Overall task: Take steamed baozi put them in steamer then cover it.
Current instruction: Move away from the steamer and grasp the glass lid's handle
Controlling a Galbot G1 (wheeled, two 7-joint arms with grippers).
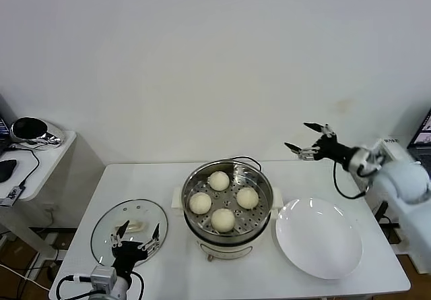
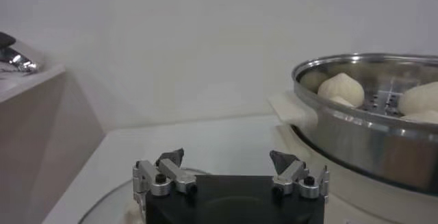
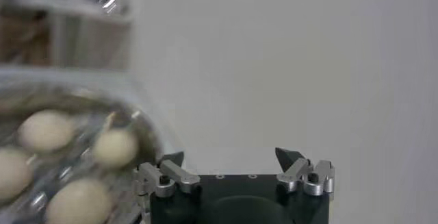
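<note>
Nearest to us, our left hand (image 1: 138,237) hovers with its fingers spread wide over the cover (image 1: 128,230), which lies flat on the bench (image 1: 135,185) at our left, beside the steamer. We hold nothing in it. From the left wrist we see the same hand (image 2: 227,161) above the glass, with the steamer (image 2: 369,129) close by.

By size, we see the white bench first, then the white plate (image 1: 318,238) lying bare at our right, just beside the steamer (image 1: 227,209). Four steamed baozi (image 1: 223,219) sit on its holed tray, and the pot stands uncovered. Our right hand (image 1: 311,138) is raised behind the plate, near the wall, fingers wide and holding nothing.
</note>
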